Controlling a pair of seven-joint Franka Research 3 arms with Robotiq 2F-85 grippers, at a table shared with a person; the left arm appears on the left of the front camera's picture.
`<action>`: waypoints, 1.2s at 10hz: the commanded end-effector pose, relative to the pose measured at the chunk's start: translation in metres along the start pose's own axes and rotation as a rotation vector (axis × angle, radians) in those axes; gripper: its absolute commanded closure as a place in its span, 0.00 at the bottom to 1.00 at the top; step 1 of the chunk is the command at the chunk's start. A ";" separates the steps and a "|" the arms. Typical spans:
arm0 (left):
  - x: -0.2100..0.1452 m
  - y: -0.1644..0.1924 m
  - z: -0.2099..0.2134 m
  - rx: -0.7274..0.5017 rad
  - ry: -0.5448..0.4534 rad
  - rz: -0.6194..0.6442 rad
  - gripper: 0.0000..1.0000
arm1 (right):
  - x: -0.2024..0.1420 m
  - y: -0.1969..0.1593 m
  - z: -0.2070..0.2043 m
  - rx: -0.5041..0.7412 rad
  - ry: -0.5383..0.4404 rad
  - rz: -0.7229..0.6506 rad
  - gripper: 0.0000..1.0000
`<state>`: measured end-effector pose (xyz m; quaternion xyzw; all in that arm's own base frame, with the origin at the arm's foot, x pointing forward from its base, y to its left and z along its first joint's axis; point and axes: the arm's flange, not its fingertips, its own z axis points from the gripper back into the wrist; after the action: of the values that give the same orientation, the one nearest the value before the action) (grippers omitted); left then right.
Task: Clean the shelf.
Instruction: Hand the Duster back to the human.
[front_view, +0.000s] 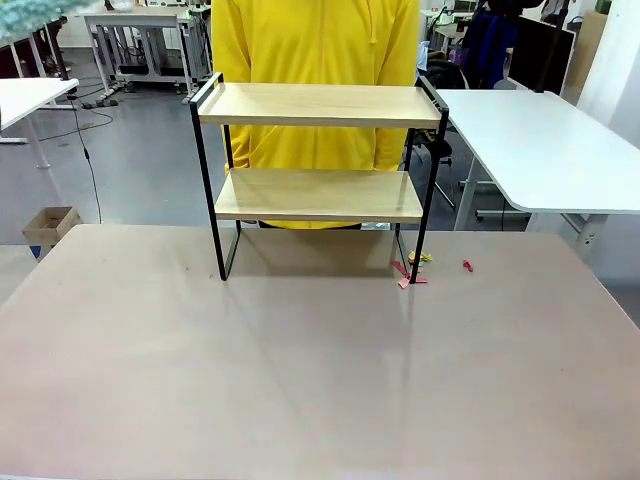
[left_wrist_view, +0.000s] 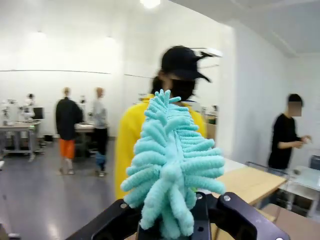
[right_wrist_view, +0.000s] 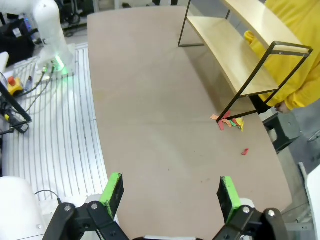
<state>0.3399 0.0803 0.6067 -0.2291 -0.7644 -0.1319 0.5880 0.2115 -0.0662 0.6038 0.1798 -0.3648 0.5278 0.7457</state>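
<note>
Small colourful scraps (front_view: 412, 270), possibly paper, are lying by the two-tier wooden, black-framed shelf (front_view: 318, 195) on the tabletop (front_view: 300, 370), while the left hand (left_wrist_view: 200, 220) is clamping a fluffy turquoise duster (left_wrist_view: 170, 160) and the right hand (right_wrist_view: 170, 192) is gaping wide.

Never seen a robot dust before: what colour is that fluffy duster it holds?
Light turquoise; the duster shows best in the left wrist view.

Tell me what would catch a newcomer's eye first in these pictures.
Probably the fluffy turquoise duster, clamped nearly level in the left gripper and pointing toward the person in yellow. Next, the shelf at the table's far edge, both wooden boards bare, with small colourful scraps on the table by its right foot. The right gripper hangs open above the table.
</note>
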 end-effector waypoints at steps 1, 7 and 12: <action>-0.021 0.006 0.019 0.155 -0.030 -0.114 0.83 | 0.001 -0.001 0.002 0.006 -0.013 0.011 0.00; -0.143 0.054 0.045 0.289 0.096 -0.092 0.83 | 0.001 -0.001 0.002 0.006 -0.013 0.011 0.00; -0.231 0.060 0.073 0.288 0.109 0.000 0.83 | 0.001 -0.001 0.002 0.006 -0.013 0.011 0.00</action>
<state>0.4027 0.1381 0.3781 -0.1282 -0.7173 -0.0289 0.6842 0.2117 -0.0662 0.6038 0.1798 -0.3645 0.5278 0.7459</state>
